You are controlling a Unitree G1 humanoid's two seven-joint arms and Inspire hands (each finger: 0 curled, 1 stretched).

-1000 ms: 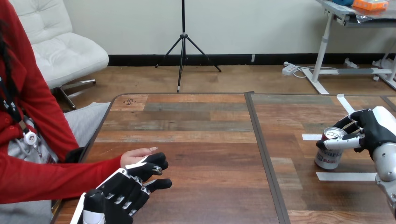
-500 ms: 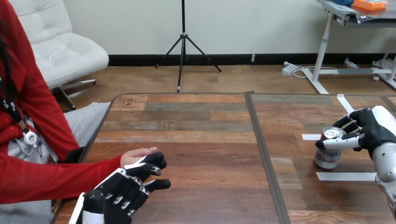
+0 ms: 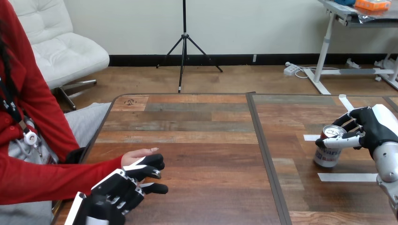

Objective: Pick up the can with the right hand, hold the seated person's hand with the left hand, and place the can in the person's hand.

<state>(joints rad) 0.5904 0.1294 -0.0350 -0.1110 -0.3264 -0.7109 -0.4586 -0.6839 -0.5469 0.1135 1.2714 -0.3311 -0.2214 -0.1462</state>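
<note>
Two hands are in play on the wooden table [image 3: 202, 140]. Over at the right, the right hand [image 3: 371, 129] has the can [image 3: 328, 150] in its grasp. Its fingers [image 3: 351, 123] are curled round the far side of the upper rim, and the thumb is stretched across the near side just under the top. The silver can leans a touch, top toward the hand. It sits between two white tape strips [image 3: 347, 177], one just beyond it and one nearer. Whether its base is resting on the wood or clear of it, I cannot tell.

Now to the near left: the person's hand [image 3: 138, 154] lies palm up by the table's left edge, reaching in from a red sleeve with the fingertips pointing right. The left hand [image 3: 119, 192] comes up from the near edge and lies against the near side of that palm, touching it and partly overlapping it. Whether it has a real grip there, I cannot tell. The can and the person's hand are well apart, at opposite ends of the table.
</note>
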